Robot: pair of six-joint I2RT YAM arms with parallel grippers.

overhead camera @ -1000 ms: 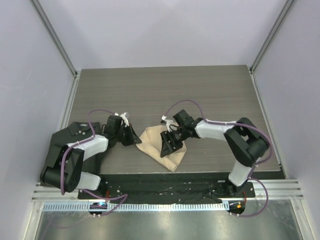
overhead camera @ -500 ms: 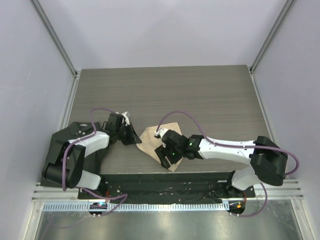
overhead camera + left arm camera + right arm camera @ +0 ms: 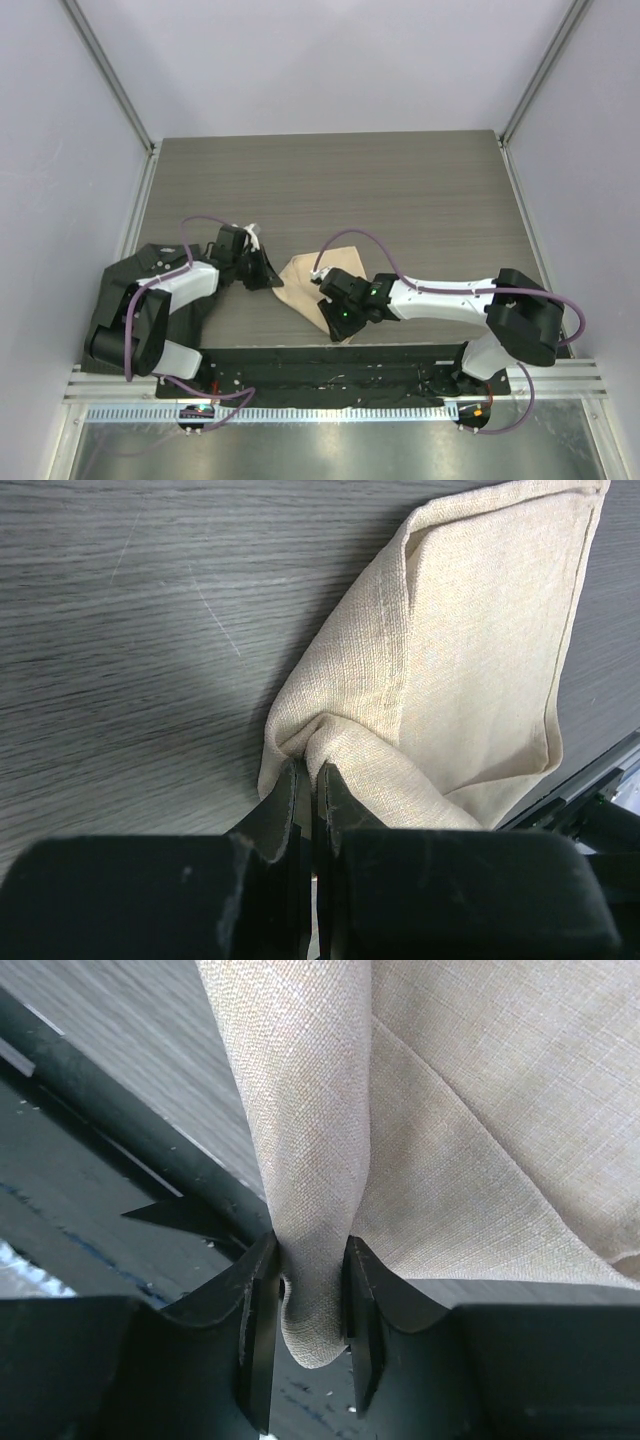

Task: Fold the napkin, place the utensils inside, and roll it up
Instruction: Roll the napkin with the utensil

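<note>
The beige napkin (image 3: 305, 280) lies folded and bunched near the table's front edge, between my two grippers. My left gripper (image 3: 272, 280) is shut on the napkin's left corner; the left wrist view shows the cloth (image 3: 480, 660) pinched at the fingertips of that gripper (image 3: 308, 772). My right gripper (image 3: 336, 318) is closing on the napkin's near corner; in the right wrist view a fold of the cloth (image 3: 480, 1110) hangs between the jaws of that gripper (image 3: 308, 1260), over the table's front edge. No utensils are in view.
A dark cloth-like patch (image 3: 150, 262) lies under the left arm at the table's left side. The black front rail (image 3: 330, 358) runs just below the napkin. Grey walls close in the table on three sides.
The right arm has moved toward the front edge, to the napkin's near corner. The napkin looks narrower. The left gripper has stayed in place.
</note>
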